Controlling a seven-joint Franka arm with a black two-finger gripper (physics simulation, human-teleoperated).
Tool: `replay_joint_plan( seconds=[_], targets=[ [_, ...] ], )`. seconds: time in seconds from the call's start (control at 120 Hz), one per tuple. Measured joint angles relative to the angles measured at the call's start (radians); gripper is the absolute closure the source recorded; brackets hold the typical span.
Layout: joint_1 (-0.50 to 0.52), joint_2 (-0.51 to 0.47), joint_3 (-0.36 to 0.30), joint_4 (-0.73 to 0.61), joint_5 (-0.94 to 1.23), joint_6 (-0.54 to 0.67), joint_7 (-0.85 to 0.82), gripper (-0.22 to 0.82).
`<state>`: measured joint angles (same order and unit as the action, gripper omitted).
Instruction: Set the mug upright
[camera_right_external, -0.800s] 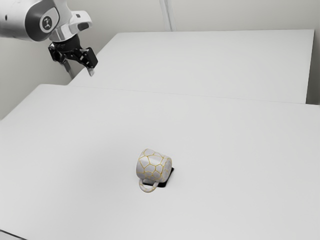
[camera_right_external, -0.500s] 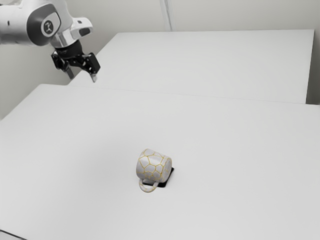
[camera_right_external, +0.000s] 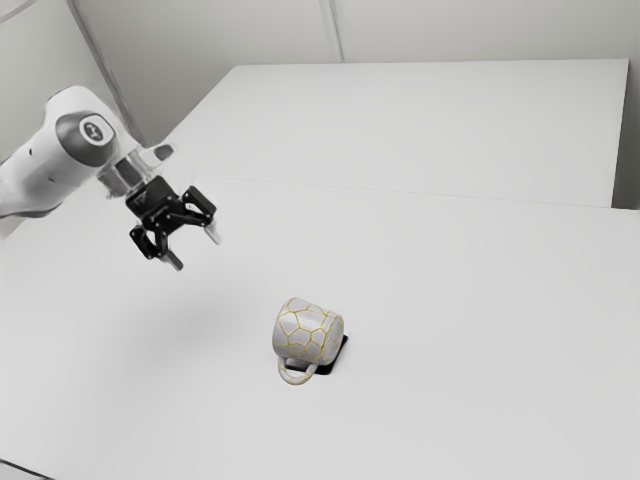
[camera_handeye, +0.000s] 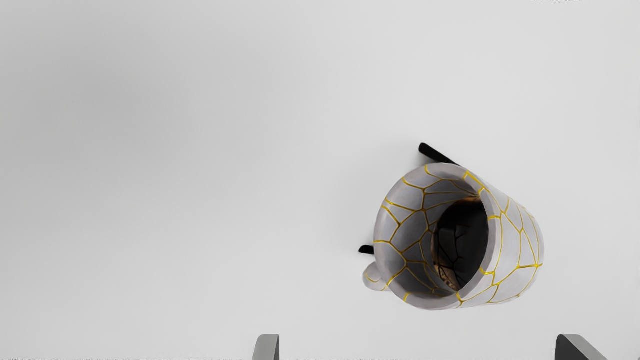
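Note:
The gripper (camera_right_external: 196, 248) hangs in the air in the exterior view, above the table and toward the exterior view's left from the mug, with its fingers spread apart. A white mug with yellow crackle lines (camera_right_external: 308, 330) lies tilted on its side, partly over a thin black flat object (camera_right_external: 338, 358), its handle pointing to the exterior view's near side. In the wrist view the open gripper (camera_handeye: 417, 347) holds nothing between its fingertips. There the mug (camera_handeye: 515, 250) shows its open mouth and dark interior toward the camera, and its handle is partly hidden behind the rim.
The white table (camera_right_external: 480, 300) spreads around the mug. Behind it stands another white surface (camera_right_external: 420, 120), reaching back to the wall. A dark line (camera_right_external: 25, 469) runs at the exterior view's lower left corner.
The arm has come down and toward the exterior view's right, bringing my gripper nearer the mug, and the hand has tilted. The mug and the black object have stayed where they were.

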<state>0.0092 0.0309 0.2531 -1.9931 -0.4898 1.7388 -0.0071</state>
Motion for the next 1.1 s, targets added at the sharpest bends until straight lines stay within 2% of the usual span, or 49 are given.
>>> replay_joint_plan(
  seconds=[0.083, 0.275, 0.517, 1.1],
  targets=[
    [0.022, 0.045, 0.0, -0.015, -0.066, 0.0, 0.0, 0.0],
    [-0.035, 0.135, -0.003, -0.026, -0.21, -0.001, 0.0, 0.0],
    [-0.045, 0.145, -0.011, -0.126, -0.364, 0.001, -0.001, 0.0],
    [-0.057, 0.221, -0.108, -0.13, -0.592, 0.087, -0.009, 0.0]
  ],
)
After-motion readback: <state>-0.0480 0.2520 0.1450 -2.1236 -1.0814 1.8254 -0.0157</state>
